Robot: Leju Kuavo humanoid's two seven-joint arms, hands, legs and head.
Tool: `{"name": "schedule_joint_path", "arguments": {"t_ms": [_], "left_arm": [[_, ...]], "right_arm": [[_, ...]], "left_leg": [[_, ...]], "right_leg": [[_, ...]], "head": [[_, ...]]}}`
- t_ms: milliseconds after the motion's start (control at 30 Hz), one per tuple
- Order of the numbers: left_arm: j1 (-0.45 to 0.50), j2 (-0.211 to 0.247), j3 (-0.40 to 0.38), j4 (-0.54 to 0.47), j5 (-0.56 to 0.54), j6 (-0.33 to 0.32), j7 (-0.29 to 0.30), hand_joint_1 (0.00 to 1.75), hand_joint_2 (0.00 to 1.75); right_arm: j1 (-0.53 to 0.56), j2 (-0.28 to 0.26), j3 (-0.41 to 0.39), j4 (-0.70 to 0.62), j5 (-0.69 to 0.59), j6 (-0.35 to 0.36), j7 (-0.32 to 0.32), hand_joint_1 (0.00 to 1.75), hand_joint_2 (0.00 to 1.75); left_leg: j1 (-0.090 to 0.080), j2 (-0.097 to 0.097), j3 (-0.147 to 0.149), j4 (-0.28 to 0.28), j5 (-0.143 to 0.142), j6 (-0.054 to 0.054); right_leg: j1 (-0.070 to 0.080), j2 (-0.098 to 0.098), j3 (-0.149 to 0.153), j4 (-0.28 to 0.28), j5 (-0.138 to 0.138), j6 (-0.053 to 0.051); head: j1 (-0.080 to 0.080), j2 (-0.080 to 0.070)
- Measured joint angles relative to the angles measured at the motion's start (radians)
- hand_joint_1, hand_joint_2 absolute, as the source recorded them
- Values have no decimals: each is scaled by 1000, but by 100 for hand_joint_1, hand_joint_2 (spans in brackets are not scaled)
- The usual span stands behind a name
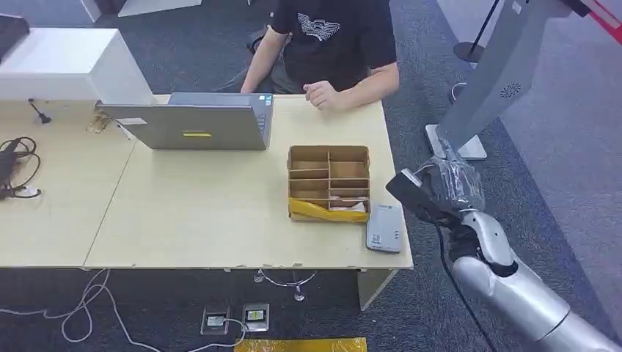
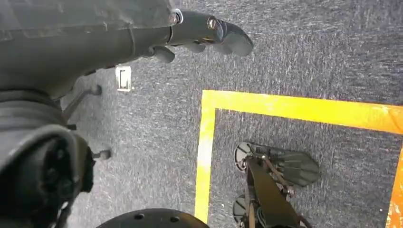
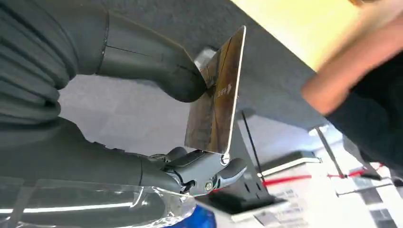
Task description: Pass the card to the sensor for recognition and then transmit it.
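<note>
Off the right edge of the tabletop (image 1: pixel 220 220), beyond its front right corner, we carry the card (image 3: pixel 216 97) in the right hand (image 1: pixel 440 192), pinched edge-on between the thumb and the darker fingers (image 3: pixel 209 171), with most of the card's face exposed. The sensor (image 1: pixel 384 228), a flat grey reader, lies at the front right corner of the tabletop, just beside the cardboard organizer (image 1: pixel 328 183). We judge the step in hand to be presentation of the card to that reader. To do it well, we should bring the card in over the corner, turn its face flat and parallel to the reader's top, and lower it without loosening the pinch. We should pass in front of the organizer wall. The left hand (image 2: pixel 199 33) hangs over the floor with its fingers loosely extended, holding nothing. A person (image 1: pixel 330 44) sits at the far edge behind a laptop (image 1: pixel 198 121).
</note>
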Motion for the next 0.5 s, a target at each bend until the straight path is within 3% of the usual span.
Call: {"name": "schedule_joint_path", "arguments": {"t_ms": [200,500], "left_arm": [[-1,-3,0,0,-5,0,-6,0,0],[-1,-8,-2,0,-29,-9,-14,0,0]], "right_arm": [[-90,26,32,-20,28,48,-5,175,175],[-155,72,92,-2,31,62,8,175,175]], "left_leg": [[1,0,-1,0,0,0],[1,-2,-1,0,1,0]], "right_leg": [[1,-1,0,0,0,0],[1,-3,0,0,0,0]], "head": [[1,0],[0,0]]}}
